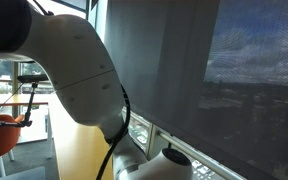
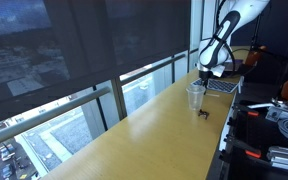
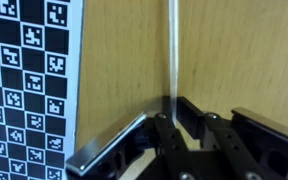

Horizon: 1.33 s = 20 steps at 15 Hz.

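Observation:
In the wrist view a thin, pale stick [image 3: 172, 50] lies straight down the wooden counter [image 3: 244, 60] and ends between my fingers. My gripper [image 3: 174, 108] has its dark jaws drawn in close on either side of the stick's near end, closing on it. In an exterior view the gripper [image 2: 206, 68] hangs low over the far end of the counter, just behind a clear plastic cup [image 2: 194, 97]. The stick is too thin to make out there. In an exterior view only the white arm [image 1: 74, 70] shows, close up.
A black-and-white marker board [image 3: 24, 80] lies flat beside the stick, also seen as the board [image 2: 222, 86] past the cup. A small black object [image 2: 203, 114] sits in front of the cup. Window blinds [image 2: 74, 50] run along one side, cables and gear [image 2: 279, 115] along the other.

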Each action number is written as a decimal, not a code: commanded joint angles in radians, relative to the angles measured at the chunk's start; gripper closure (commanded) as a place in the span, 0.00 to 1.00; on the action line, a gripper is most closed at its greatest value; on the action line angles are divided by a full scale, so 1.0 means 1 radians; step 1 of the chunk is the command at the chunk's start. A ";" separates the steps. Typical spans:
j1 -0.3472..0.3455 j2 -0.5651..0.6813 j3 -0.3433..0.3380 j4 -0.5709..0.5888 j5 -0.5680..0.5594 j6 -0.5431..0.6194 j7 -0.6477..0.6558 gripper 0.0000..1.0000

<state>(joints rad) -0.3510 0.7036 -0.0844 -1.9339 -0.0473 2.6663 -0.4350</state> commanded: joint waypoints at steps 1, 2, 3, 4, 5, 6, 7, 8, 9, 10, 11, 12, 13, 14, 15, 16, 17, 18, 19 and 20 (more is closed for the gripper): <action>-0.009 0.036 0.011 0.029 -0.004 0.006 0.017 1.00; -0.009 0.037 0.010 0.030 -0.005 0.005 0.019 1.00; -0.008 0.038 0.009 0.032 -0.005 0.003 0.021 1.00; -0.002 0.037 0.004 0.034 -0.009 -0.004 0.027 1.00; 0.007 0.028 -0.004 0.029 -0.014 -0.015 0.039 1.00; 0.020 0.019 -0.014 0.026 -0.022 -0.028 0.055 1.00; 0.037 0.002 -0.024 0.018 -0.032 -0.051 0.073 1.00; 0.051 -0.011 -0.034 0.013 -0.041 -0.066 0.090 1.00; 0.064 -0.026 -0.040 0.008 -0.049 -0.082 0.102 1.00; 0.075 -0.034 -0.045 0.008 -0.059 -0.101 0.114 1.00; 0.084 -0.043 -0.048 0.008 -0.065 -0.119 0.124 1.00; 0.094 -0.051 -0.051 0.011 -0.075 -0.139 0.136 1.00; 0.104 -0.061 -0.056 0.011 -0.081 -0.158 0.147 1.00; 0.110 -0.071 -0.058 0.009 -0.085 -0.168 0.153 1.00; 0.116 -0.087 -0.060 0.003 -0.093 -0.172 0.160 1.00; 0.120 -0.101 -0.061 -0.004 -0.097 -0.171 0.164 1.00; 0.126 -0.126 -0.062 -0.016 -0.102 -0.156 0.171 1.00; 0.130 -0.142 -0.063 -0.023 -0.109 -0.144 0.178 1.00; 0.135 -0.167 -0.060 -0.034 -0.113 -0.137 0.181 1.00; 0.139 -0.189 -0.057 -0.042 -0.114 -0.143 0.180 1.00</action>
<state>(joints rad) -0.2359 0.6013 -0.1325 -1.9222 -0.1372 2.5262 -0.2798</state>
